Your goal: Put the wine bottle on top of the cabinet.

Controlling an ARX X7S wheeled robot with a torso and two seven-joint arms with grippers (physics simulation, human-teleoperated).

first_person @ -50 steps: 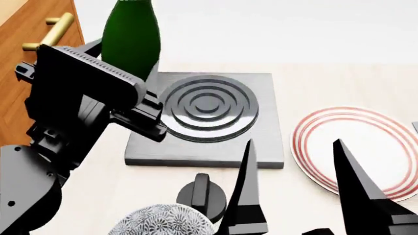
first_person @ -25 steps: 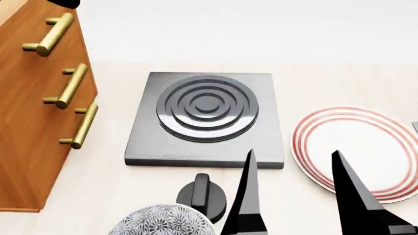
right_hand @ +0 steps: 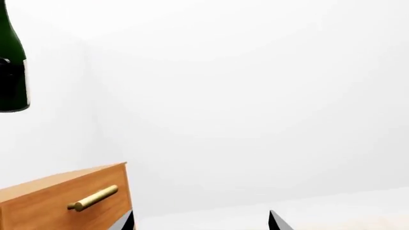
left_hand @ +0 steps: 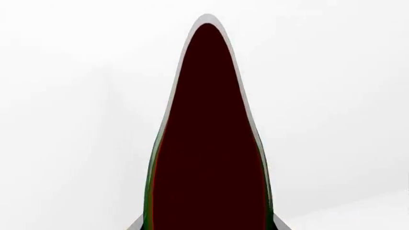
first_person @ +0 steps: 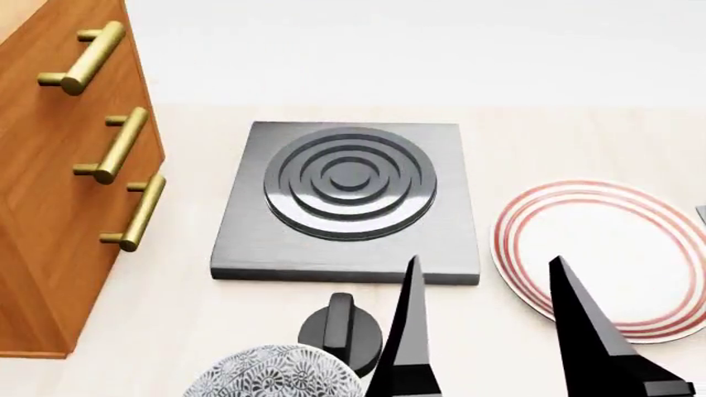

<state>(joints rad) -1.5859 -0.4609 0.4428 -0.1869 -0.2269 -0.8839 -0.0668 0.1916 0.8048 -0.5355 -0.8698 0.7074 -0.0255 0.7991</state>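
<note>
The wine bottle (left_hand: 211, 143) fills the left wrist view as a dark, tapering shape, and my left gripper (left_hand: 208, 226) is shut on it, grey fingers (left_hand: 137, 225) showing at either side. In the right wrist view the dark green wine bottle (right_hand: 11, 72) hangs in the air, well above the level of the cabinet (right_hand: 57, 201) top. The head view shows the reddish-brown cabinet (first_person: 50, 190) with brass handles at the left; neither the bottle nor the left arm shows there. My right gripper (first_person: 482, 263) stands open and empty, low at the table's front.
A grey hot plate (first_person: 347, 194) with raised rings lies mid-table. To its right is a white plate (first_person: 518, 223) with red rim rings. A patterned bowl (first_person: 270, 374) and a black knob (first_person: 342, 329) sit near the front edge, beside my right gripper.
The left arm and the bottle have risen out of the head view, uncovering the cabinet front. The right gripper has shifted slightly.
</note>
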